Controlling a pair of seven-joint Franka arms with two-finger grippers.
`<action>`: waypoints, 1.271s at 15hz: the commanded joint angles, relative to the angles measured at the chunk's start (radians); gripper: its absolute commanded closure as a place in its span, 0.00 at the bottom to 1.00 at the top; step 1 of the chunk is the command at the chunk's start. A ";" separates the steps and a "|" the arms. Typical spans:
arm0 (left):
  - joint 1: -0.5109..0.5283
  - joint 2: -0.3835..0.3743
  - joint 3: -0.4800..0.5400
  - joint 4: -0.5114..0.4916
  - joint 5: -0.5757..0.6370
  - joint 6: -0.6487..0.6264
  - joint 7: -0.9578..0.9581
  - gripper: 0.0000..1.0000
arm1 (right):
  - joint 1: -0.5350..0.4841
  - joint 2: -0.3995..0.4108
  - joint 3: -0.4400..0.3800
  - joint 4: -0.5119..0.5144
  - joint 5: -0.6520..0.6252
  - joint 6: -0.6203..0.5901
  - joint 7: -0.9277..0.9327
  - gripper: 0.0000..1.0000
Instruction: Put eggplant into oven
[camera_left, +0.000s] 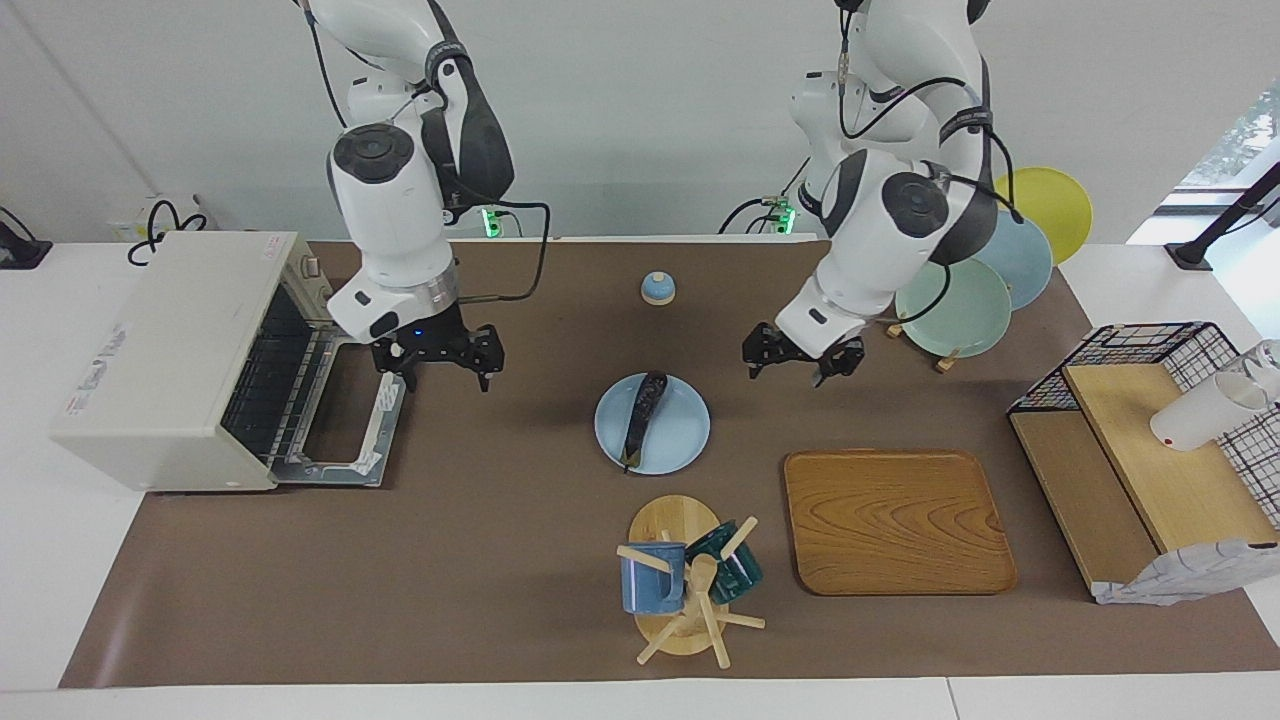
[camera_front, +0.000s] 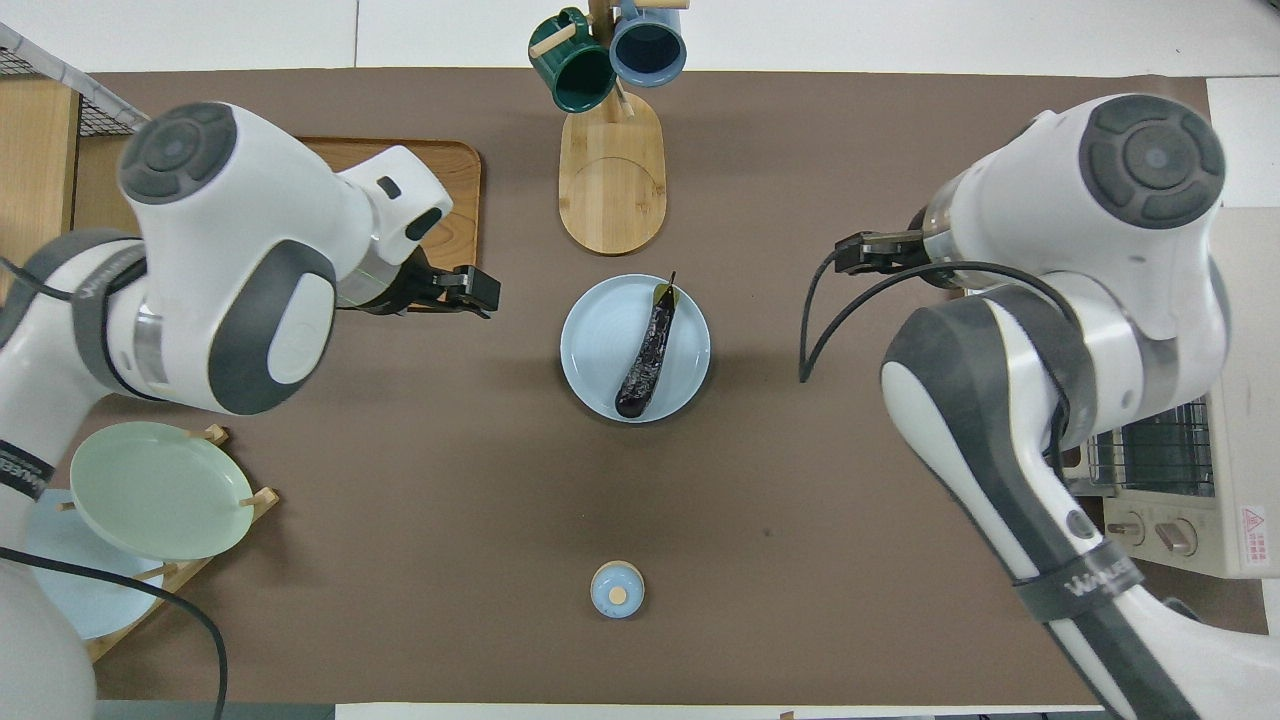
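Long glossy dark-purple eggplant (camera_left: 642, 420) lying loose on round pale-blue plate (camera_left: 680, 440), mid-table, stem toward the wooden mug stand (camera_left: 672, 520). Boxy off-white toaster oven (camera_left: 160, 360) at the right arm's end of the table, glass door (camera_left: 345, 430) dropped open, rack exposed. Left gripper (camera_left: 803, 361) raised beside the plate, fingers apart, empty. Right gripper (camera_left: 438, 356) raised off to the side of the door, fingers apart, empty. Risks: slick, tapered skin slipping from an off-centre pinch; plate skidding under the push; eggplant's overhanging ends snagging on door or rack.
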 joint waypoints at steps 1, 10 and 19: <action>0.080 0.008 -0.008 0.036 -0.014 -0.055 0.102 0.00 | 0.130 0.142 0.002 0.186 -0.038 -0.040 0.161 0.00; 0.224 0.009 0.003 0.152 0.069 -0.187 0.185 0.00 | 0.448 0.528 0.002 0.470 -0.214 0.036 0.459 0.00; 0.230 -0.097 0.022 0.192 0.179 -0.358 0.177 0.00 | 0.487 0.576 0.004 0.422 -0.309 0.064 0.513 0.28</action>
